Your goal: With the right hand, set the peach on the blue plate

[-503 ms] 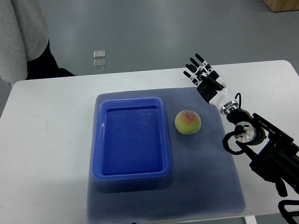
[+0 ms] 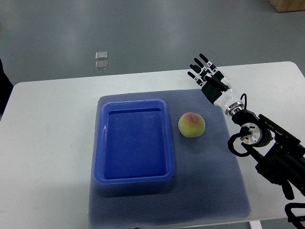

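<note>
A yellow-green peach [image 2: 192, 125] with a pink blush rests on the grey-blue mat [image 2: 209, 181], just right of the blue plate [image 2: 136, 177], a deep rectangular tray with nothing in it. My right hand [image 2: 206, 74] hovers over the mat's far right corner, up and to the right of the peach and apart from it. Its fingers are spread and hold nothing. The right arm runs down to the picture's lower right edge. No left arm shows.
The mat lies on a white table [image 2: 47, 143]. Two small clear squares [image 2: 101, 60] lie on the grey floor beyond the table's far edge. A dark sliver of a person's clothing [image 2: 4, 90] shows at the left edge.
The person in grey at the top left has moved almost out of view. My right hand is where it was; the peach has not moved.
</note>
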### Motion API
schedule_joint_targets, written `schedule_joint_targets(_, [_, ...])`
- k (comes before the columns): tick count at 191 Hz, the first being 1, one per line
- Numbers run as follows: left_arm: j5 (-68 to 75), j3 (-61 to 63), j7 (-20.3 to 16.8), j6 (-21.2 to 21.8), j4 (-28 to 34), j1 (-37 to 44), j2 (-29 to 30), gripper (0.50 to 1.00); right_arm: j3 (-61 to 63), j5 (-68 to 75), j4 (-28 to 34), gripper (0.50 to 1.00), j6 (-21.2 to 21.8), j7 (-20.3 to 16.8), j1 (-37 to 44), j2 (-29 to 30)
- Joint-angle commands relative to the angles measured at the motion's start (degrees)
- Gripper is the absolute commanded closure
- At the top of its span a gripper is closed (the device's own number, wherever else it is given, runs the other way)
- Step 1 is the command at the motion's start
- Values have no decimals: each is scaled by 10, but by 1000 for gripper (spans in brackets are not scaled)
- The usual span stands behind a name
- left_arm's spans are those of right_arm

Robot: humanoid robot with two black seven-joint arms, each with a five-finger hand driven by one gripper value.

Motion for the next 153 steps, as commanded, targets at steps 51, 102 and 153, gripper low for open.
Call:
schedule_joint_targets(51, [0,0,0,-1,-4,0,0,500,-31,-155,-1,570,-25,-6,66,-30])
schedule_joint_targets(102, [0,0,0,-8,-4,-1,0,500,-346,-289,0,570,-7,-42,281,-149])
schedule_joint_targets(153, [0,0,0,-10,-5,-5,0,500,-725,-344,25,570,69,-45,551,-177])
